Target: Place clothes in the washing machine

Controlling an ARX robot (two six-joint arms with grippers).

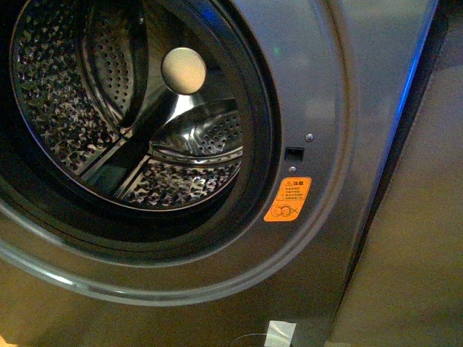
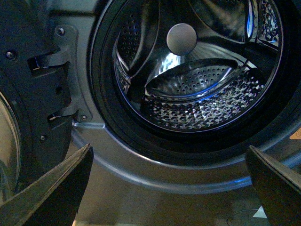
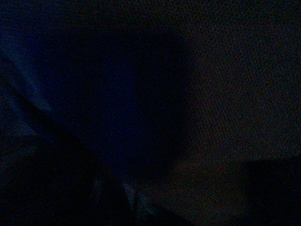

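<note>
two fingers (image 2: 56,188) of the left gripper (image 2: 169,148) sit spread wide with nothing between them, so that hand is empty and open as far as i can see. straight ahead of it, past the fingertips, is the washing machine (image 1: 311,87), and the gripper looks lined up roughly on the lower rim of the opening, pointing into the drum (image 2: 202,94). the door (image 2: 28,94) is swung open off to one side on its hinge. the drum looks bare in both the left wrist view and the front view, just perforated steel and the round cap (image 1: 184,70) at the back, with the orange sticker (image 1: 288,199) beside the opening. the clothes aren't visible anywhere, so i can't say which way they lie from either hand or how their long axis runs. right wrist view is dark, so no telling what the right gripper is doing or holding. neither arm shows in the front view. my guess: the load hasn't gone in yet, and whichever arm carries it needs a straight run at the centre of that opening.
</note>
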